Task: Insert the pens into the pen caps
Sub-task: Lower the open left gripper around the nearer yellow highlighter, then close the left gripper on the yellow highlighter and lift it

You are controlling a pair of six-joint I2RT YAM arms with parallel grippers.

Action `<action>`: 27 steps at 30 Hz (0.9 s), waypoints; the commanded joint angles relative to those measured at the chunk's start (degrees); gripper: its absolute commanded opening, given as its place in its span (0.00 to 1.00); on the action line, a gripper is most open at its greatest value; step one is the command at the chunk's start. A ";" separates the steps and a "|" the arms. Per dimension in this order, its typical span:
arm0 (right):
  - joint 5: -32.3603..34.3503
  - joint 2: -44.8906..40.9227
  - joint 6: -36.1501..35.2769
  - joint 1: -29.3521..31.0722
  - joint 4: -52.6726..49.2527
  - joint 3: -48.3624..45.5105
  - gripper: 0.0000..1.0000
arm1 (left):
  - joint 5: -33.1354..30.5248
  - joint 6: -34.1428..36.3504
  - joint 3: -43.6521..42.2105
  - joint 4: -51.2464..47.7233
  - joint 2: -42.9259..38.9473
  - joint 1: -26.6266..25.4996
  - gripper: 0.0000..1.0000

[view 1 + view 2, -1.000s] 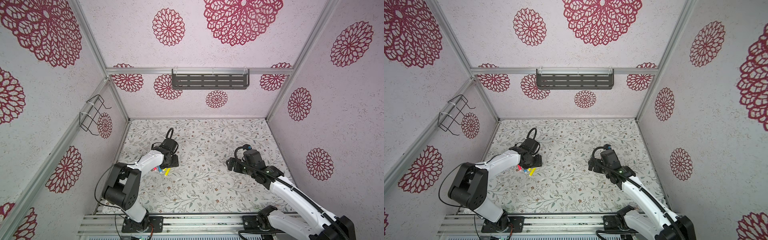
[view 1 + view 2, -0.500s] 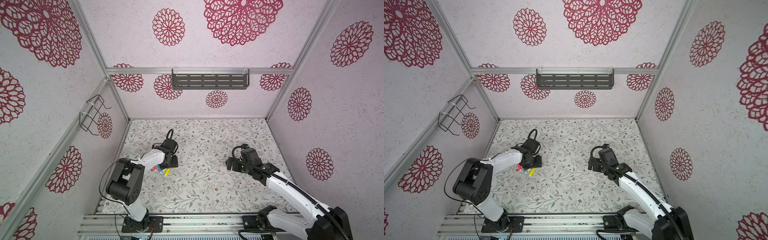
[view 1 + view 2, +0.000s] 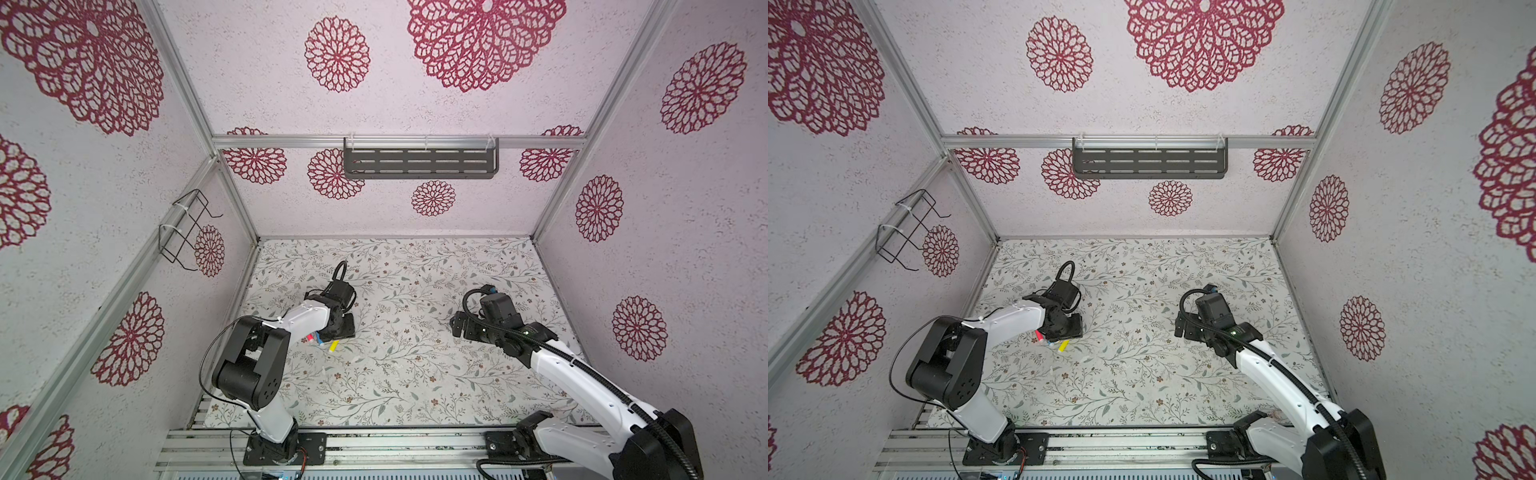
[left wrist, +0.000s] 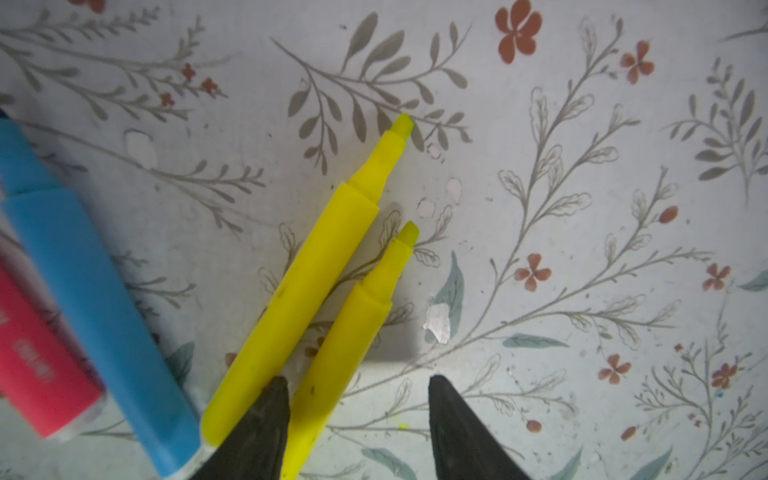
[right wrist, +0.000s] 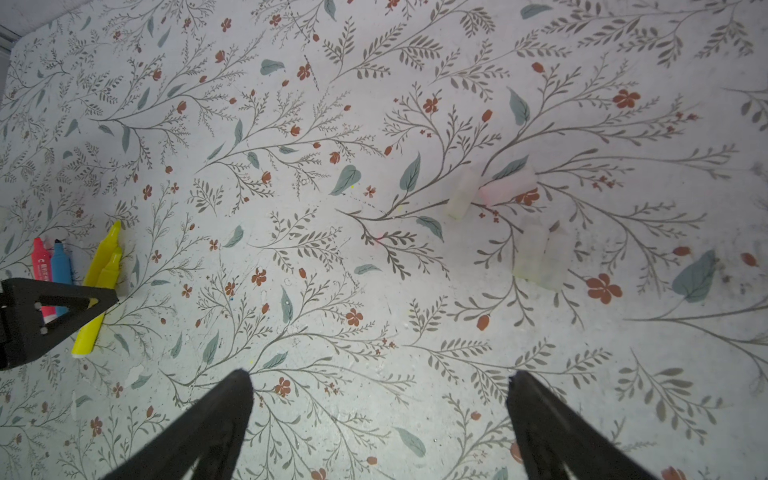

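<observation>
Left gripper (image 4: 356, 379) stood half-spread astride one yellow pen (image 4: 345, 345); it lay against the second yellow pen (image 4: 299, 282), so closing might snag both; right gripper (image 5: 380, 373) gaped empty.

The table (image 5: 291, 216) wears a matt printed floral sheet, scuffed, with small flakes of the print chipped away to white. The yellow pens (image 4: 307, 282), the blue pen (image 4: 91, 299) and the pink-red pen (image 4: 37, 365) are smooth plastic with a soft satin sheen. The pen caps (image 5: 461, 195) are frosted, translucent plastic — nearly colourless. The fingers (image 4: 266, 424) of the left gripper (image 4: 355, 377) look matt black plastic, faintly grainy. The walls (image 3: 386, 112) are rough and stippled; the frame rails (image 3: 282, 142) are brushed metal, the shelf (image 3: 419, 157) dark matt metal — the arm shells (image 3: 307, 318) glossy white plastic.
</observation>
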 commanded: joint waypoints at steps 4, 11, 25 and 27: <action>0.80 -0.24 -0.81 -0.33 0.28 2.32 0.99 | 0.38 -1.31 -1.40 1.45 1.23 -0.73 0.55; 1.09 -0.70 -0.67 -0.29 0.23 1.79 0.99 | -0.11 -1.29 -1.80 1.38 1.80 -1.94 0.45; 1.30 -2.42 -0.28 -0.40 -0.02 1.30 0.99 | 0.17 -1.42 -1.76 1.71 4.12 -6.22 0.27; 1.39 -2.40 -0.33 -0.37 -0.36 1.38 0.99 | 0.28 -1.42 -1.63 1.44 4.58 -6.63 0.23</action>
